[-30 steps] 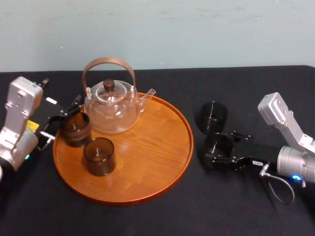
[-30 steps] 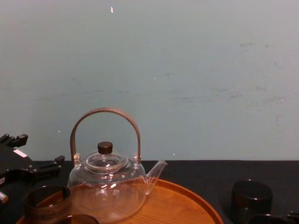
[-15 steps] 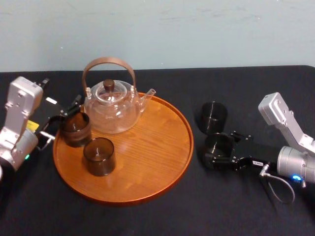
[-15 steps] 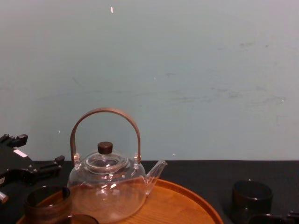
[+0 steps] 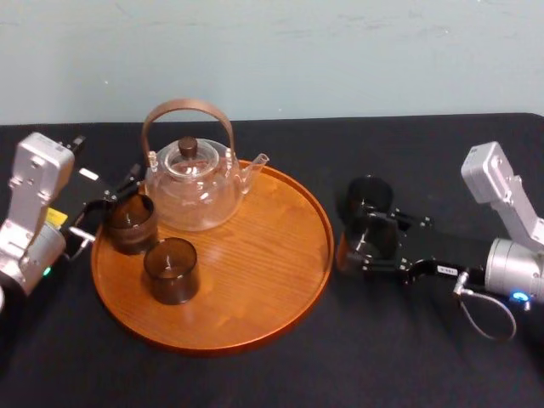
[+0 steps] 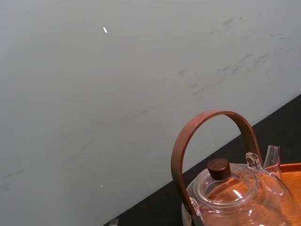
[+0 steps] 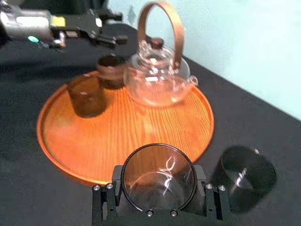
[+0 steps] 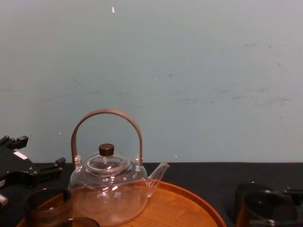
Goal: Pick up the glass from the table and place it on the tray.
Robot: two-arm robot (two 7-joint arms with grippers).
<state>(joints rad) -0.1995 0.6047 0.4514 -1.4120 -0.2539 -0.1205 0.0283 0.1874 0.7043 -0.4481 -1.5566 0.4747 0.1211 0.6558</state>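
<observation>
Glass (image 7: 157, 179) is clamped in my right gripper (image 5: 367, 245), just beside the tray (image 5: 324, 255). I should lift it clear of the rim and lower it level onto bare wood, away from the teapot (image 5: 194, 191). My left gripper (image 5: 106, 208) hangs open opposite.

It is looking like a robot test lab: a bare, scuffed wall (image 5: 272, 51) is standing at 12 o'clock behind a black-clothed table (image 5: 255, 378).

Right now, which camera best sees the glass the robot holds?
The right wrist view: it looks straight into the glass clamped in the right gripper's fingers. The head view shows it dark beside the tray. The chest view catches part, lower right. The left wrist view faces the teapot. The left gripper idles at the tray's left edge.
</observation>
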